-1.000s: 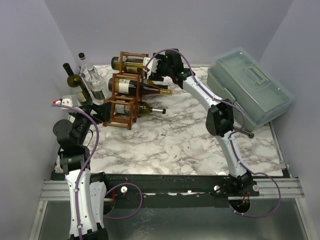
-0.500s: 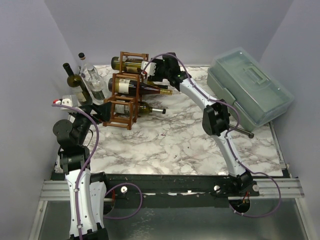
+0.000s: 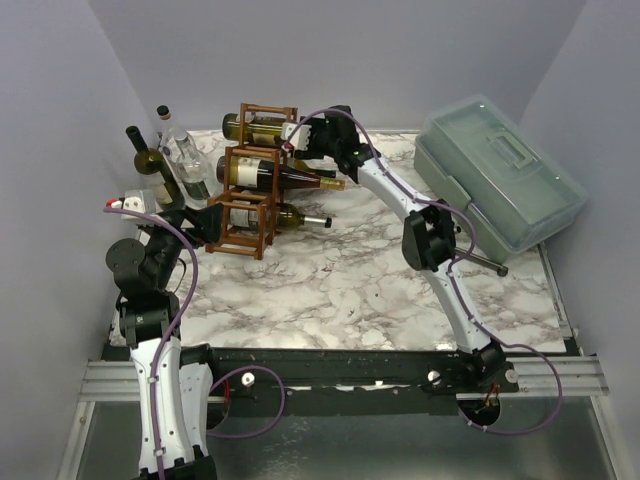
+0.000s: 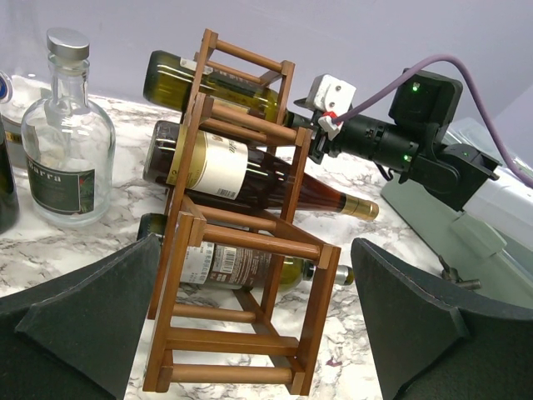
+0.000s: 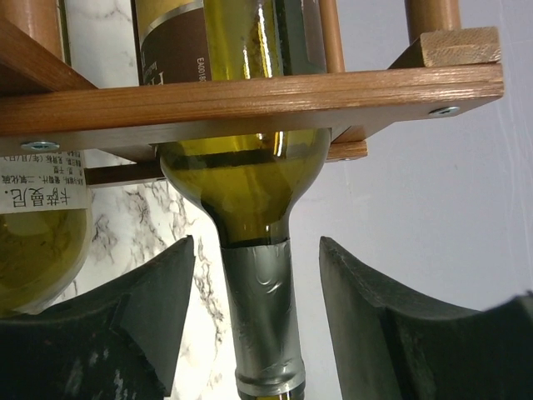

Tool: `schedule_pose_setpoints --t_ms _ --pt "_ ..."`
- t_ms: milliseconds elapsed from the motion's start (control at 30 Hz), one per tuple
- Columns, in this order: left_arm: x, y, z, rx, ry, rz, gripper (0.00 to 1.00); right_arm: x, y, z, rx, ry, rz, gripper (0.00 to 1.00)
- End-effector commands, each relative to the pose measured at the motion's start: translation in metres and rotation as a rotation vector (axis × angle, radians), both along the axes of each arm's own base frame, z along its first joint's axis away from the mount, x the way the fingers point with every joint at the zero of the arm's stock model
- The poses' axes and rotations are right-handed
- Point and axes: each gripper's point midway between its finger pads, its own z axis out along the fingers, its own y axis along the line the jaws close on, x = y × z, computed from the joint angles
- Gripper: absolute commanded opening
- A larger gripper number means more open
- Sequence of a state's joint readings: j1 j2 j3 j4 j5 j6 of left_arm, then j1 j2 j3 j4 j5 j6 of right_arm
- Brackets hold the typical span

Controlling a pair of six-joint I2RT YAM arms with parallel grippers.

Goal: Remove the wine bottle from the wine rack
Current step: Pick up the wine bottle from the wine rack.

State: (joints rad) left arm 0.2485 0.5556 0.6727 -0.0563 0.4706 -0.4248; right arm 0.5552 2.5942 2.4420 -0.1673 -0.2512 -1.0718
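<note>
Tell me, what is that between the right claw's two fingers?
The foil-wrapped neck of the wine bottle lying in the wine rack. The right wrist view shows a gap on each side, so the fingers are not touching it.

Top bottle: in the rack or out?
In: top bottle lies inside the wine rack, top cell; right pincer straddles its neck, gaps both sides.

The top camera looked down from behind the arm bases across the whole counter [image 3: 350, 290]. The left wrist camera faced the wine rack [image 4: 250, 243] from nearby. The right wrist camera sat very close to one wine bottle [image 5: 260, 308], looking along its neck. All three showed the rack.
</note>
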Motion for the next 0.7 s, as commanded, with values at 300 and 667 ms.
schedule_pose_setpoints --t_ms 300,667 --pt "0.002 0.003 -0.001 0.01 -0.007 0.008 0.99 0.006 0.016 -0.004 0.033 -0.042 0.038 0.56" --pt "0.002 0.002 -0.001 0.011 -0.006 0.005 0.99 0.007 0.018 -0.009 0.034 -0.045 0.041 0.47"
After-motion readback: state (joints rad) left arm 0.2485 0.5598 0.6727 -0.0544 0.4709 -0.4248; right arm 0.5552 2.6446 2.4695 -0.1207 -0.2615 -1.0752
